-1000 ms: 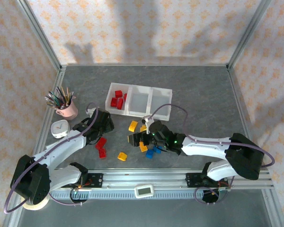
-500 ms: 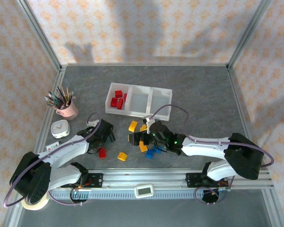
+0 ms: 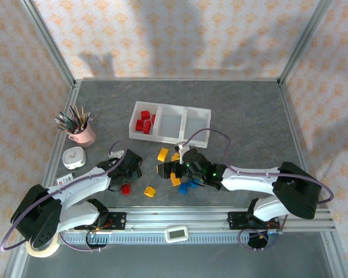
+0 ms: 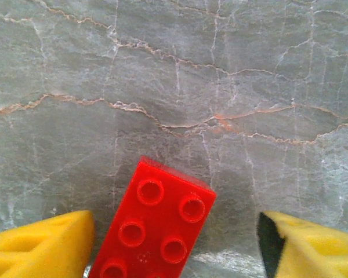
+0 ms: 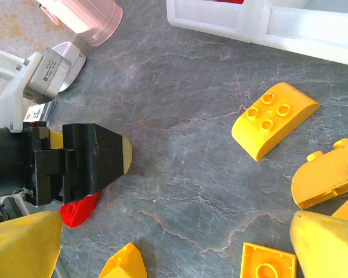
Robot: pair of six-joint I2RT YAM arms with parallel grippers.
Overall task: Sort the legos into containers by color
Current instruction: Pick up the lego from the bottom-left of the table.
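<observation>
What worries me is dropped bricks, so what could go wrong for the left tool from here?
The red brick lies skewed and off-centre between the left tool's fingers, close to one and apart from the other; closing may twist it or squeeze it out. The right tool hangs open nearby over crowded yellow bricks, so the arms might bump.

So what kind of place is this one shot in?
Probably a staged robot test cell, not a real room: aluminium frame posts hold wallpaper-print panels around a grey stone-look tabletop, with legos and a sorting tray laid out.
</observation>
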